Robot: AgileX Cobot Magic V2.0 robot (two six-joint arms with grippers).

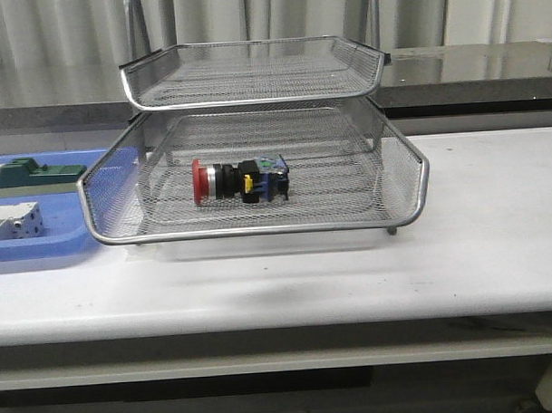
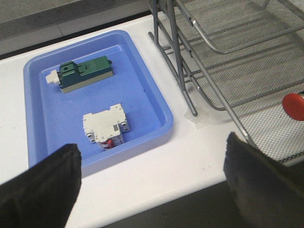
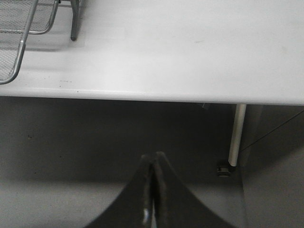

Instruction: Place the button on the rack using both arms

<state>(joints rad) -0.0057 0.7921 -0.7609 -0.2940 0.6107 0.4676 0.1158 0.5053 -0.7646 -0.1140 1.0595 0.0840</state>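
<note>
With the button [image 1: 240, 181] laid on its side in the rack [image 1: 259, 230], left end effector [image 2: 152, 185] spread, right end effector [image 3: 153, 190] pressed together, only a knocked rack could dislodge it toward nine o'clock.

The white table [image 1: 494, 217] carries two items directly on its surface. The wire-mesh rack [image 1: 259, 232] stands on its legs near the middle of the tabletop. The blue plastic tray [image 1: 42, 251] lies flat at the left edge, just beside the rack.
</note>
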